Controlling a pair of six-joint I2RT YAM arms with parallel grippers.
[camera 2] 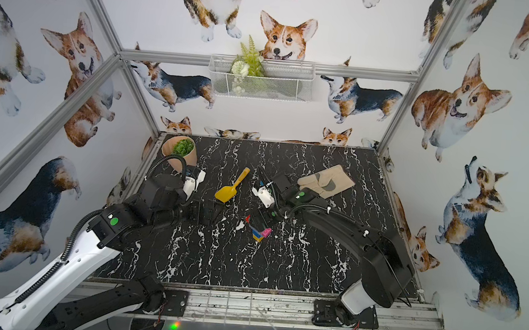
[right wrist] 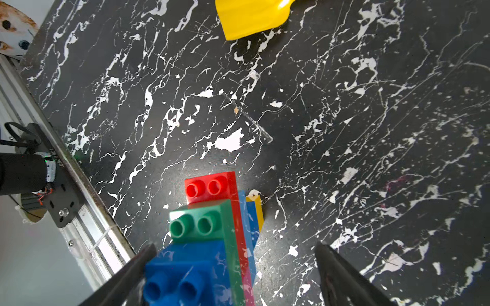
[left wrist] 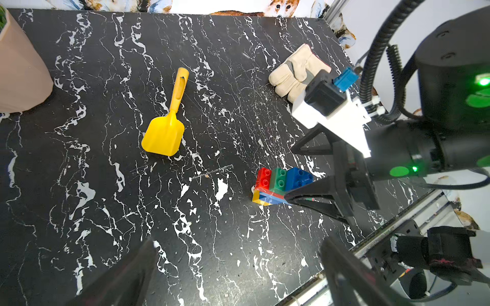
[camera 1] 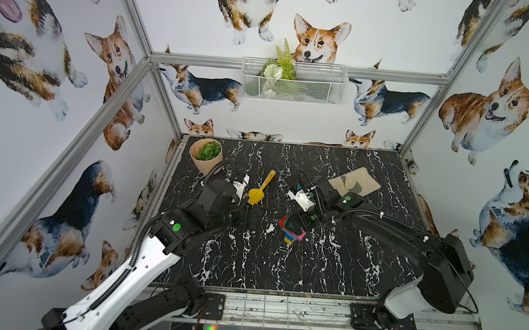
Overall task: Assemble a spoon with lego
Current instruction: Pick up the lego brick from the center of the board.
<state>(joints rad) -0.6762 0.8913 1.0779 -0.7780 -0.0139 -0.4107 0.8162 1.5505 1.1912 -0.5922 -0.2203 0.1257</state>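
Okay, black marble-look tabletop (camera 1: 280, 266) takes up the cell floor in both top views. Left arm (camera 1: 155, 254) reaches in from the near left corner, right arm (camera 1: 392, 234) from the near right corner. White wire basket (camera 1: 317, 88) with a fake fern hangs on the back wall, above the tabletop. Beige work glove (camera 1: 354, 182) lies flat at far right, partly hidden by the right arm's wrist. Tan plant pot (camera 1: 203, 166) with green leaves stands in the far left corner. Yellow toy shovel (camera 1: 258, 193) lies mid-tabletop, with its blade toward the near side and its handle toward the back.

Left jaws hover well above the tabletop, on the near side of the shovel blade. They are spread wide, with nothing between them in the left wrist view.

Spoon (camera 1: 293, 233) sits on the tabletop right of centre, on the near side of the shovel and apart from it. Right jaws are spread around the spoon's wide end. One finger (right wrist: 127, 275) is touching or just beside the dark blue brick (right wrist: 185, 270); cannot tell which. The other finger (right wrist: 342, 278) is clear of the bricks with tabletop showing in the gap, so no pinch yet.

Green brick (right wrist: 196, 225) and red brick (right wrist: 209, 185) follow the dark blue one in a row. All three have their studs toward the right wrist camera. Yellow brick (right wrist: 256, 212) peeks out beside the red. Pink brick (camera 1: 299, 237) shows at the spoon's near edge in a top view.
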